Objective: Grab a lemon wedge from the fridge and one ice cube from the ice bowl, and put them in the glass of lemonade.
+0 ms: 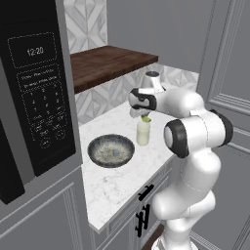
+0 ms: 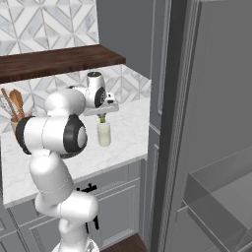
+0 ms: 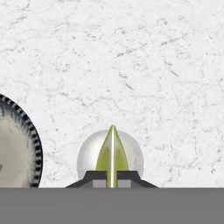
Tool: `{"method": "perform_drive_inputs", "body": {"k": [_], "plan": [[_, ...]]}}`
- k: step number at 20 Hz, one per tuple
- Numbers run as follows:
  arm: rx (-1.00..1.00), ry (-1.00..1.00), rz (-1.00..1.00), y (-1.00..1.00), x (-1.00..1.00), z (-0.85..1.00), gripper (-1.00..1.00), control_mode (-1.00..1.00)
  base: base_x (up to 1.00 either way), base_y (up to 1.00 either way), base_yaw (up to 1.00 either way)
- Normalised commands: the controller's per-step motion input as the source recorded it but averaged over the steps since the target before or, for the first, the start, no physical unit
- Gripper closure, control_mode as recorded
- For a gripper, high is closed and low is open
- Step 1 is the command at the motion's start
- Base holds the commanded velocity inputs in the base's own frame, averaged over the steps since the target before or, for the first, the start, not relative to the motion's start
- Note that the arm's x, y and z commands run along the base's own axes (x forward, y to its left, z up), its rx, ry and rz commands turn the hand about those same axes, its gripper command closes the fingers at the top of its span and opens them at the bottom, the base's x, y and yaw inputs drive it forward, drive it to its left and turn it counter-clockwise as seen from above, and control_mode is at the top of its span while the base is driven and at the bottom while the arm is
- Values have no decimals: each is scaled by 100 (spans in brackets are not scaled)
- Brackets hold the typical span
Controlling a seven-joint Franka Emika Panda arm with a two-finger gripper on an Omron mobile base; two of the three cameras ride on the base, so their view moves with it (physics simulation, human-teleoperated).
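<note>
My gripper (image 3: 112, 183) is shut on the lemon wedge (image 3: 112, 151), a thin yellow-green sliver pinched between the dark fingertips. It hangs straight above the glass of lemonade (image 3: 87, 155), whose round rim shows beneath the wedge. On the white marble counter the glass of lemonade (image 1: 143, 133) stands upright, with the wedge (image 1: 145, 119) just over its mouth under the gripper (image 1: 144, 116). From the other side the glass (image 2: 104, 134) and the wedge (image 2: 102, 118) line up the same way. To the glass's left lies the ice bowl (image 1: 111, 150), wide and dark speckled, its edge (image 3: 36, 151) beside the glass.
A black microwave (image 1: 36, 88) fills the left. A dark wooden shelf (image 1: 110, 62) hangs over the counter (image 1: 117, 183). A holder of wooden utensils (image 2: 14, 109) stands at the back. The dark grey fridge (image 2: 216, 133) stands open on the right, a pale shelf (image 2: 221, 192) showing.
</note>
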Motion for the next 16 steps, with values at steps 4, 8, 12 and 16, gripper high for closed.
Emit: {"method": "perform_drive_inputs", "body": {"k": [4, 8, 12, 16], "plan": [[0, 0, 0, 0, 0, 0, 100, -100, 0, 0, 0], [0, 0, 0, -6, 17, 5, 100, -100, 0, 0, 0], [0, 0, 0, -4, 4, 5, 100, -100, 0, 0, 0], [0, 0, 0, 3, 0, -1, 100, -100, 0, 0, 0]]}}
